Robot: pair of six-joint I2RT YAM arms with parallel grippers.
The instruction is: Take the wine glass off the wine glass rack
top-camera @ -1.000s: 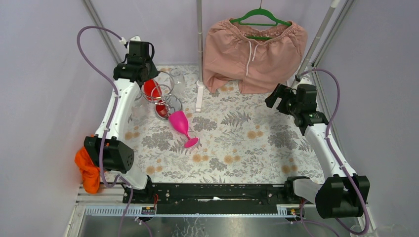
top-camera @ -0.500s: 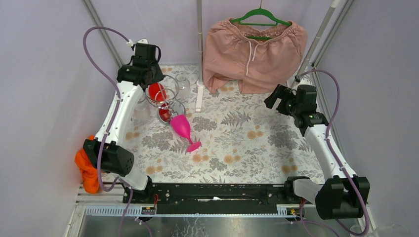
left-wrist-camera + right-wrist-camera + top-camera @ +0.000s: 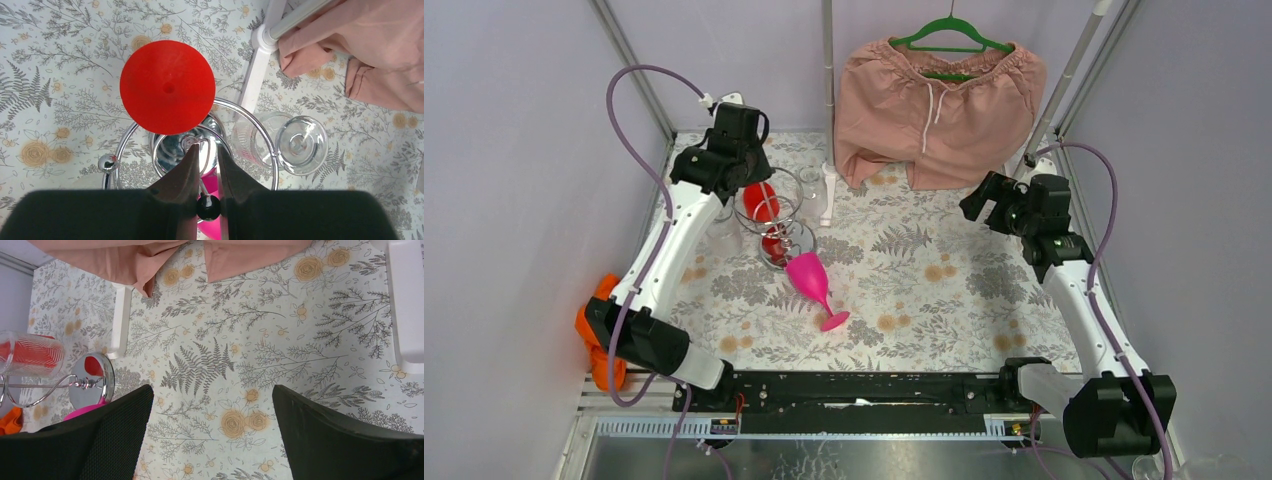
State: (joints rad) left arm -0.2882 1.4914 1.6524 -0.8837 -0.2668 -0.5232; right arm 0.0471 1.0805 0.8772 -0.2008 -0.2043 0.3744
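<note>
**A:** Rack status?

**B:** wine glass rack [image 3: 776,228] is upright on the worktop [image 3: 944,300]. Red wine glass [image 3: 167,87] hangs from its ring, foot up. Clear glass [image 3: 300,145] is at the ring's edge. Pink wine glass [image 3: 814,285] is tilted, bowl at the rack base, foot on the worktop.

**A:** Jaws?

**B:** Left gripper [image 3: 207,147] is right above the rack post, jaws pinched to a slit. The post's top is clamped. Right gripper [image 3: 210,430] is well apart from the rack, jaws released wide.

Four wine glasses [image 3: 762,200] [image 3: 809,278] [image 3: 810,182] [image 3: 724,228], one rack [image 3: 794,238]

White arms [image 3: 674,235], black joints — purple cables [image 3: 624,110].
</note>
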